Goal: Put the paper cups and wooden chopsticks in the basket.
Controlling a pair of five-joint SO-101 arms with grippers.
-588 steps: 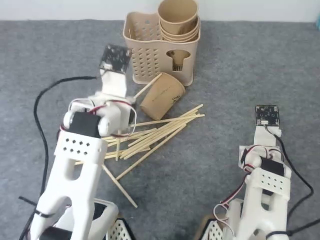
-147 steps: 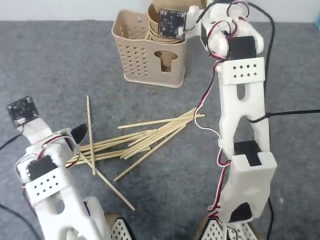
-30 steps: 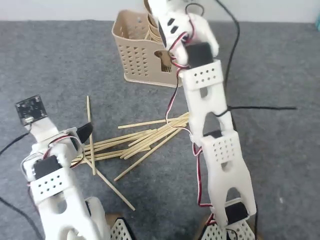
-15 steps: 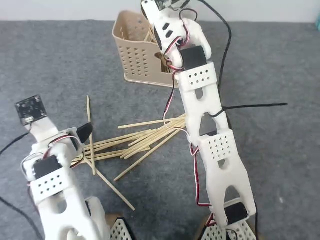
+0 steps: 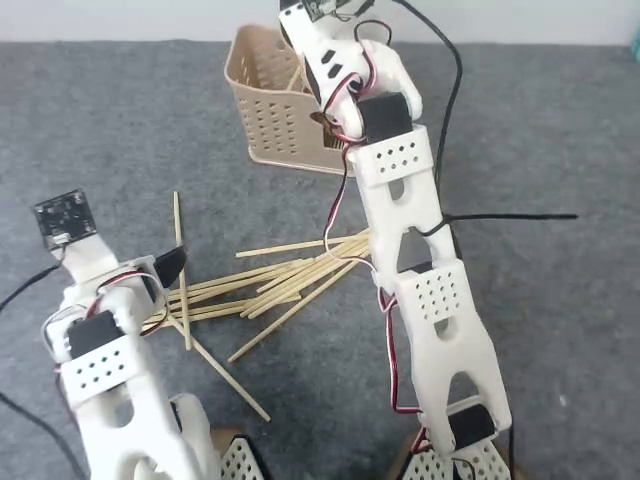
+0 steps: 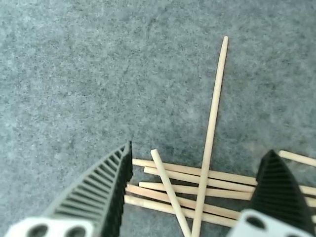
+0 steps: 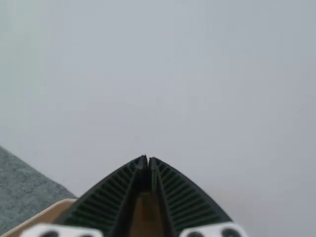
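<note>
Wooden chopsticks (image 5: 290, 275) lay scattered on the worktop (image 5: 120, 120) beneath the left claw (image 6: 200, 148), wide open and empty. Beyond, the right claw (image 7: 146, 160), closed on a brown paper cup, had crept leftward above the basket (image 5: 262, 110); every chopstick likely remained to load.

Chopsticks (image 6: 212, 123): pale bare wood, matt, smooth, no varnish seen.
Basket (image 5: 265, 110): beige plastic, moulded w/ punched holes, slight sheen.
Table cover (image 5: 560, 130): grey cloth, felt-like, rough nap, matt.
Right arm (image 5: 410, 200) & left arm (image 5: 100, 370): white hard plastic, matt, perforated panels.
Left gripper (image 6: 200, 148): fingers (image 6: 106, 182) black plastic, ribbed inner faces, dull; white plastic at base. Right gripper (image 7: 147, 159): same black ribbed plastic.
Cable (image 5: 510, 215): black, smooth sheath.
Wall (image 7: 197, 74): white, smooth, matt.
</note>
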